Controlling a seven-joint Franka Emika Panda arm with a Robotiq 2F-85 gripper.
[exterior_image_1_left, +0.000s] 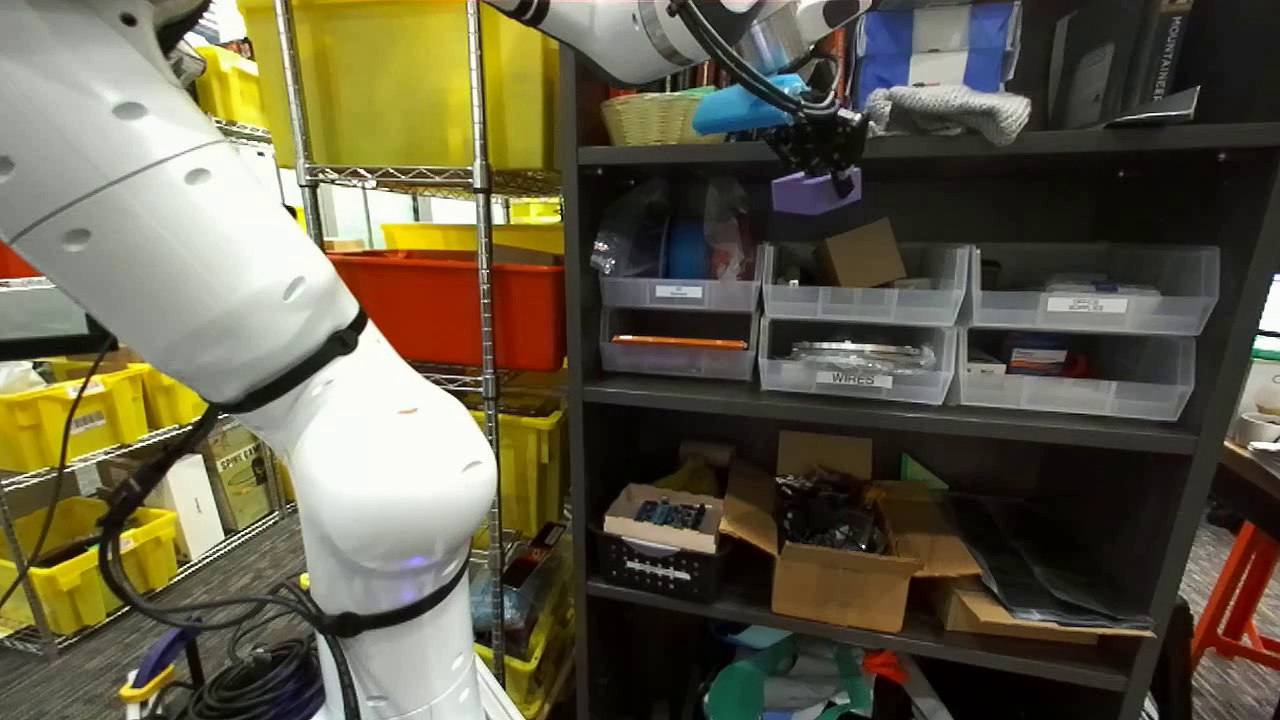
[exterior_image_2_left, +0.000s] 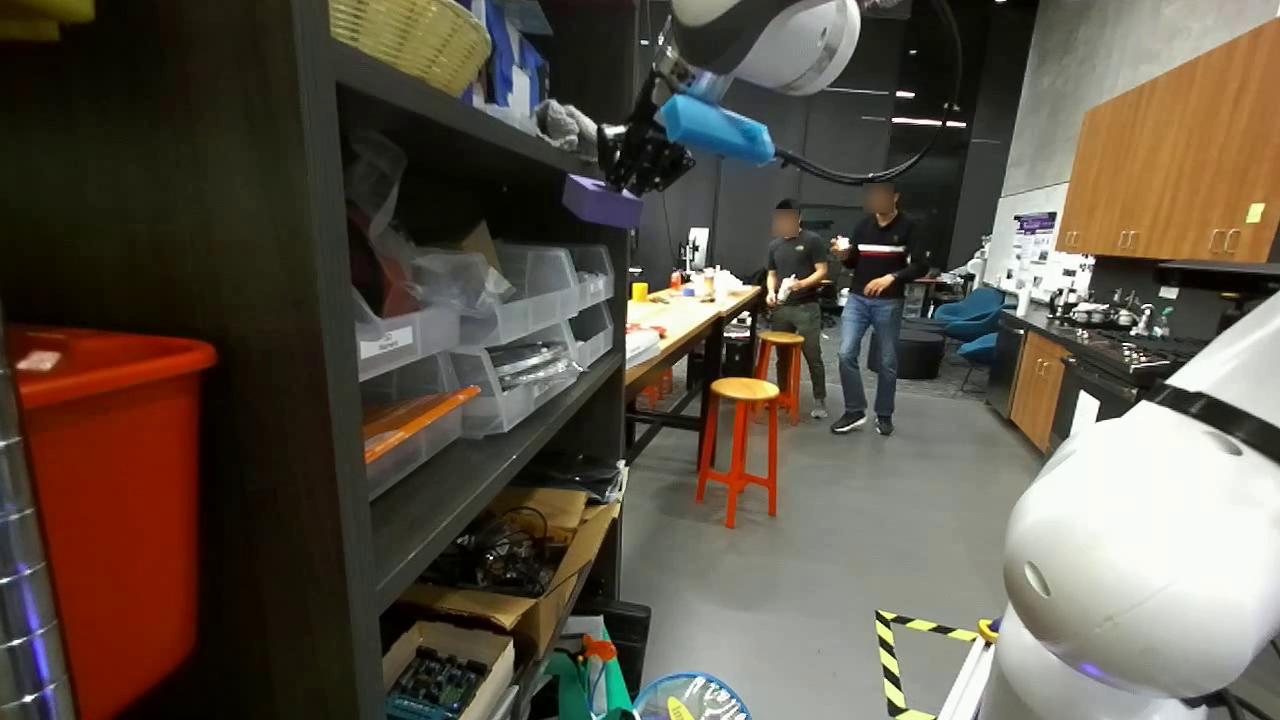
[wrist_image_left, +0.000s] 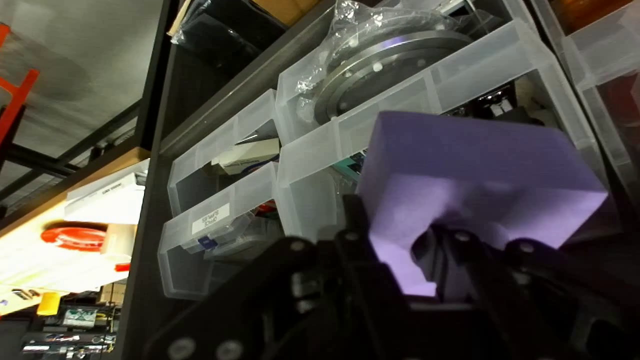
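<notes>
My gripper (exterior_image_1_left: 835, 165) is shut on a purple box (exterior_image_1_left: 803, 196) near one end of it. The box also shows in an exterior view (exterior_image_2_left: 602, 202), hanging just below the gripper (exterior_image_2_left: 640, 168) at the open front of the dark shelf unit. In the wrist view the purple box (wrist_image_left: 480, 155) fills the right middle. The fingers (wrist_image_left: 391, 220) stand on either side of its near part, one at its outer left edge and one against or inside it. The clear bins (exterior_image_1_left: 860, 300) lie below, apart from the box. A cardboard piece (exterior_image_1_left: 866, 254) sticks up from the middle upper bin.
The shelf board above (exterior_image_1_left: 1060, 143) is close to the gripper and carries a wicker basket (exterior_image_1_left: 655, 118), a grey knit cloth (exterior_image_1_left: 945, 108) and a blue-white box (exterior_image_1_left: 940, 45). Open cardboard boxes (exterior_image_1_left: 840, 590) stand on the lower shelf. People (exterior_image_2_left: 880, 270) stand in the background.
</notes>
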